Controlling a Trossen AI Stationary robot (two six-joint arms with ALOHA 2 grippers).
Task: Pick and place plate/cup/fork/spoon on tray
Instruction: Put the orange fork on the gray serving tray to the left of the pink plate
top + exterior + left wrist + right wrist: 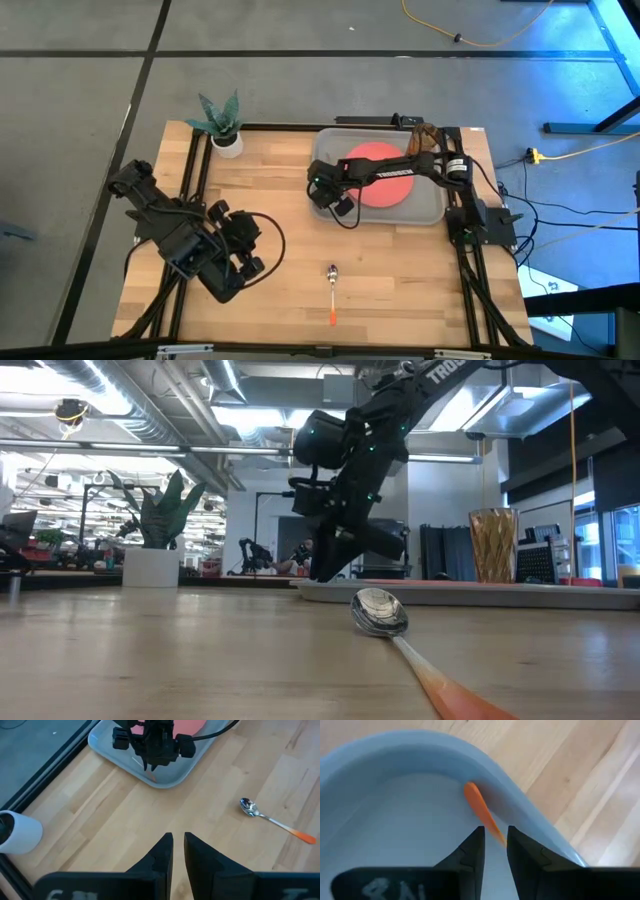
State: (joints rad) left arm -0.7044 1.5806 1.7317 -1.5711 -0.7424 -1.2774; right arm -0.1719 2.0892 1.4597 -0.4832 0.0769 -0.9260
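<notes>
The grey tray (432, 212) lies at the table's far right with the coral plate (366, 155) in it and the amber cup (492, 545) at its far right corner. My right gripper (495, 832) hangs low over the tray's near left corner, part open around the fork, of which only the orange handle (477, 802) shows. The spoon (332, 290) lies flat on the wood near the front edge, bowl toward the tray. My left gripper (178, 837) waits above the table's near left, its fingers close together with nothing between them. My right gripper has the fork's orange handle (496, 834) between its two parted fingertips. The fingers come steeply from above. The handle sticks out past them, its free end (470, 789) close to the tray's curved inner wall (520, 795); whether it touches the tray, I cannot tell. The tines are hidden.
A white pot with a green plant (226, 128) stands at the far left corner. Bare wood lies between the tray's near rim and the spoon, and across the table's middle. A black frame runs along the table's edges.
</notes>
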